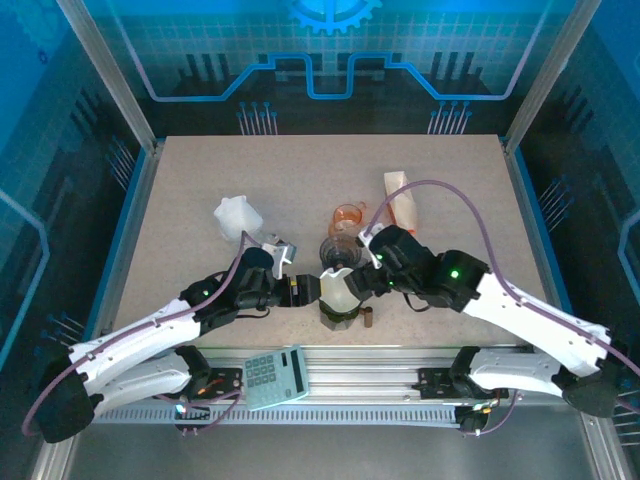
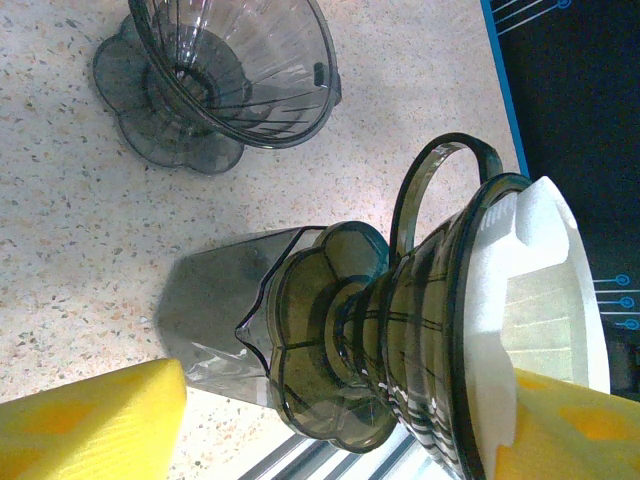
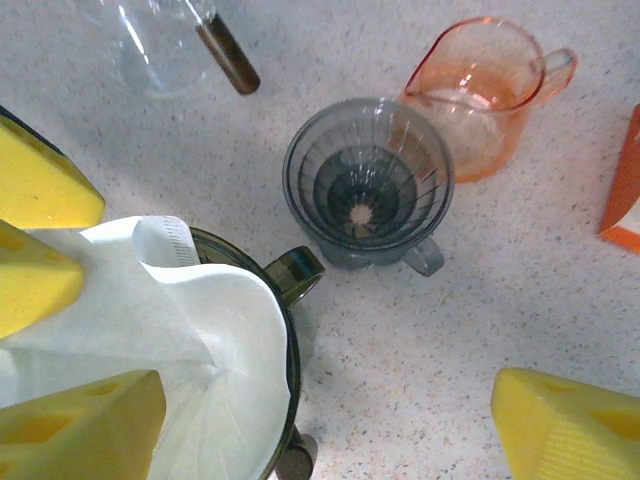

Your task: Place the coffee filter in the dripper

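Observation:
A white paper coffee filter (image 3: 200,340) sits in the dark olive dripper (image 2: 420,330), which stands on a clear server (image 2: 215,300) near the table's front middle (image 1: 338,300). The paper stands up above the dripper's rim. My left gripper (image 2: 350,390) is open, one yellow finger (image 2: 90,420) low beside the server and the other over the filter's top. My right gripper (image 3: 320,440) is open wide. Its left finger (image 3: 80,430) is against the filter and its right finger hangs over bare table. In the top view both grippers, left (image 1: 310,290) and right (image 1: 365,285), flank the dripper.
A second grey dripper (image 3: 365,180) stands empty just behind, with an orange glass pitcher (image 3: 480,90) beyond it. An orange-and-white packet (image 1: 402,195) lies back right, a heap of white filters (image 1: 237,215) back left. A calculator (image 1: 275,378) rests on the front rail.

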Robot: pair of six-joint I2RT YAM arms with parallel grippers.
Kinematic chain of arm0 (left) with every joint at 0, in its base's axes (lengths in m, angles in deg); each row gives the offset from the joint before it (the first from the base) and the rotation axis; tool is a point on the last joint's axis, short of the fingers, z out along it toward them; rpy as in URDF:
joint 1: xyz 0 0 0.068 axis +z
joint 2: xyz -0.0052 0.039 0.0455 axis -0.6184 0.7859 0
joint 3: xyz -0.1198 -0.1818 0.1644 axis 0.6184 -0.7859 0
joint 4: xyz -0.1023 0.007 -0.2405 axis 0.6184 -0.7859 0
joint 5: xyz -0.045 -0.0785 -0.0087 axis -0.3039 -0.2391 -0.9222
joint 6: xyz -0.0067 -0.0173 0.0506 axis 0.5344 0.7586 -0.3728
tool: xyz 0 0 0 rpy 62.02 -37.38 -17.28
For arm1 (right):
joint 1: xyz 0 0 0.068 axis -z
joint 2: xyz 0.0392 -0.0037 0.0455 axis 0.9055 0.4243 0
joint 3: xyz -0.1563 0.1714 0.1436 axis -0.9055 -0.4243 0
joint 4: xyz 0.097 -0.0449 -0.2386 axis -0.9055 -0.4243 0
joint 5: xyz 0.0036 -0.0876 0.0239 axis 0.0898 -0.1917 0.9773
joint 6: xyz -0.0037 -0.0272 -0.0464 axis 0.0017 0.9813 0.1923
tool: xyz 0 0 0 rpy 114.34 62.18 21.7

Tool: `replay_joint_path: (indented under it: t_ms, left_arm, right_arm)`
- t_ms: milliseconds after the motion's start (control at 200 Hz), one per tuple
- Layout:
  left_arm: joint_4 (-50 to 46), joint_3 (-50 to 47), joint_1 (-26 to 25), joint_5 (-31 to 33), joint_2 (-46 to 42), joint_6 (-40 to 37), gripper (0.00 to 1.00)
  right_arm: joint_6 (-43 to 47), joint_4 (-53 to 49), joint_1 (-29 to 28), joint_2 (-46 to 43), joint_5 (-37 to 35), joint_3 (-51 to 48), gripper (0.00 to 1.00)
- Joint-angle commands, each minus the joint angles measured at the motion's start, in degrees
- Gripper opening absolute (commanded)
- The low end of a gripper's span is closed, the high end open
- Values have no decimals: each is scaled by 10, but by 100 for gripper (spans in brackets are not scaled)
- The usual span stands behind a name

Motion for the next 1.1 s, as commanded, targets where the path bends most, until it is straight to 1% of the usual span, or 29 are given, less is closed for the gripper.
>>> replay_joint_path:
  t_ms: [0,455,695,861,996,1091]
  left_arm:
    - [10,1,4,-9,-1,3,77]
    - [24,-6,4,-4,-41,5,94]
    - [22,-4,4,-3,-48,6,95]
    - [-7,6,14,16,-79,1,95]
    - [-61,19,26,58,-117,-18,96]
    - [-94,29,32,85,-134,-29,97]
  right_arm:
    - [0,19,-3,-32,-21,-18,87]
    - [-6,23,-1,-49,-32,-31,87]
    - [-6,28,0,-65,-39,-35,88]
    - [-15,30,1,-94,-57,-53,89]
    - [-28,29,6,-123,-83,-79,89]
    - [-42,20,22,-131,-83,-91,88]
